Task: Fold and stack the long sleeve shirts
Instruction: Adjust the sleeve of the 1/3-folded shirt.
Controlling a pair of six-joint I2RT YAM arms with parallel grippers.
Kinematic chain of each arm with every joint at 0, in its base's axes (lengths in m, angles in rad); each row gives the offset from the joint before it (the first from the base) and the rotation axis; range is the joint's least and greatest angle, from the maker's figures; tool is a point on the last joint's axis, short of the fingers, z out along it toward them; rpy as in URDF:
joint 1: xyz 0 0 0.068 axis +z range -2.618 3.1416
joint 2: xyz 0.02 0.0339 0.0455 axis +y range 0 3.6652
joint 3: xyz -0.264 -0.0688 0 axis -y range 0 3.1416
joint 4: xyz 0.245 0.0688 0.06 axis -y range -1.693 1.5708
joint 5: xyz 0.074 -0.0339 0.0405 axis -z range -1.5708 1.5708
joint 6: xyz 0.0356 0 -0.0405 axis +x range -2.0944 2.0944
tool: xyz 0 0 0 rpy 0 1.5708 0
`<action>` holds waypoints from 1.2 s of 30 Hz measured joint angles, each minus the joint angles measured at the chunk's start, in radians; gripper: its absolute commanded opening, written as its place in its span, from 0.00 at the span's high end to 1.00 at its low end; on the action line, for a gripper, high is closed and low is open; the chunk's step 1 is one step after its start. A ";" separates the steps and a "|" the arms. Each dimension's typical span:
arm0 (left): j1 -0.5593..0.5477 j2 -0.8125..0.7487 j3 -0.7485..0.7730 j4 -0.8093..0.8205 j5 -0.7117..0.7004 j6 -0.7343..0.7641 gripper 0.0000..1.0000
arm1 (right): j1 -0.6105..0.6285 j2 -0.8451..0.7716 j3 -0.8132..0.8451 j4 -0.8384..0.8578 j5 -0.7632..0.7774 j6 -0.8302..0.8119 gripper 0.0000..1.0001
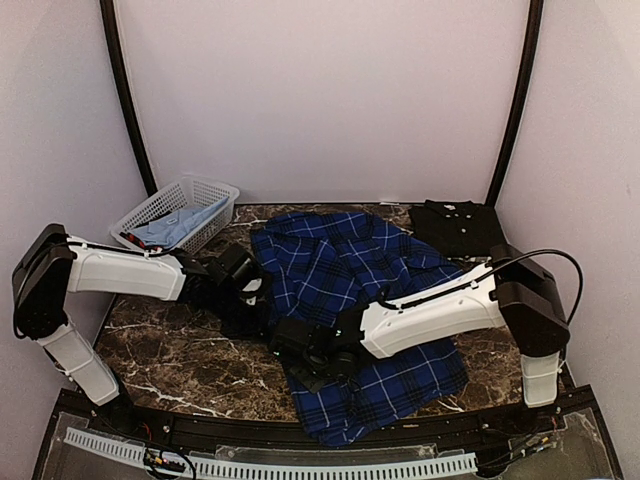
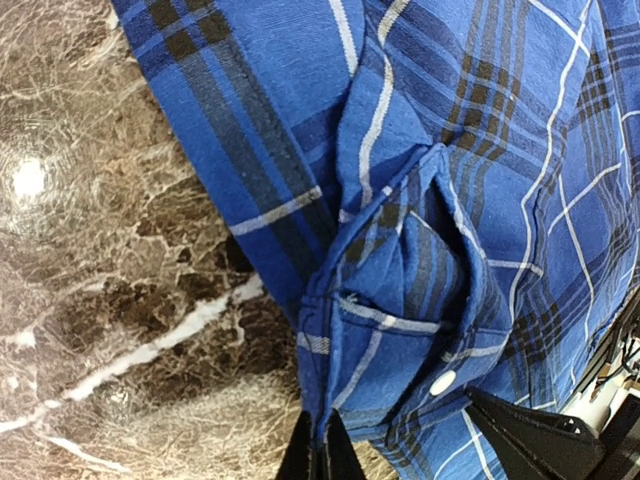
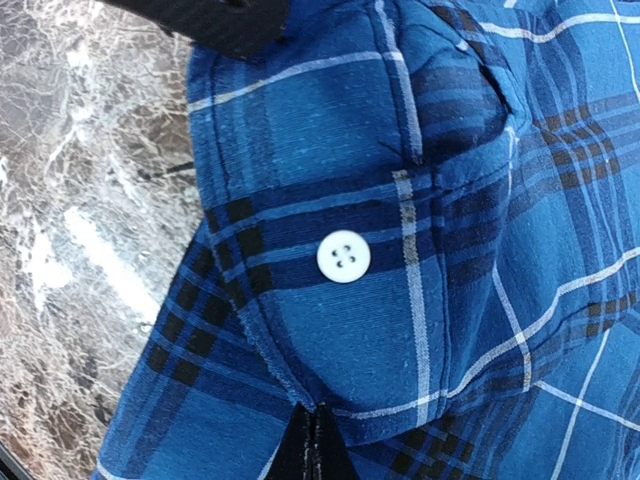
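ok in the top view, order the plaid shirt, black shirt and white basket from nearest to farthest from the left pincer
From the left pincer:
1. plaid shirt: the pincer is shut on its left edge, mid-table.
2. white basket: back left corner, behind the left arm.
3. black shirt: back right, beyond the plaid shirt.
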 measured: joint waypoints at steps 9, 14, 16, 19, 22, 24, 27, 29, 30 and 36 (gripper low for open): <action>-0.029 0.000 0.074 -0.068 0.019 0.029 1.00 | -0.002 -0.063 0.000 -0.047 0.005 -0.022 1.00; -0.083 0.003 0.106 -0.095 0.025 0.021 1.00 | -0.003 -0.159 -0.044 -0.075 -0.008 -0.047 1.00; -0.116 0.008 0.107 -0.097 0.032 0.008 1.00 | -0.003 -0.205 -0.085 -0.074 -0.024 -0.055 1.00; -0.163 0.015 0.107 -0.097 0.047 -0.026 1.00 | -0.003 -0.278 -0.166 -0.075 -0.051 -0.059 1.00; -0.201 0.018 0.110 -0.097 0.056 -0.059 1.00 | -0.003 -0.329 -0.233 -0.075 -0.077 -0.058 1.00; -0.224 0.022 0.118 -0.096 0.063 -0.081 1.00 | -0.003 -0.352 -0.268 -0.071 -0.097 -0.056 1.00; -0.253 0.026 0.123 -0.090 0.066 -0.109 1.00 | -0.003 -0.380 -0.319 -0.051 -0.132 -0.050 1.00; -0.273 0.027 0.123 -0.091 0.066 -0.127 1.00 | -0.003 -0.394 -0.343 -0.037 -0.151 -0.046 1.00; -0.280 0.027 0.123 -0.091 0.065 -0.134 1.00 | -0.003 -0.399 -0.351 -0.033 -0.157 -0.043 1.00; -0.325 0.027 0.123 -0.093 0.061 -0.174 1.00 | -0.003 -0.427 -0.378 -0.013 -0.188 -0.026 1.00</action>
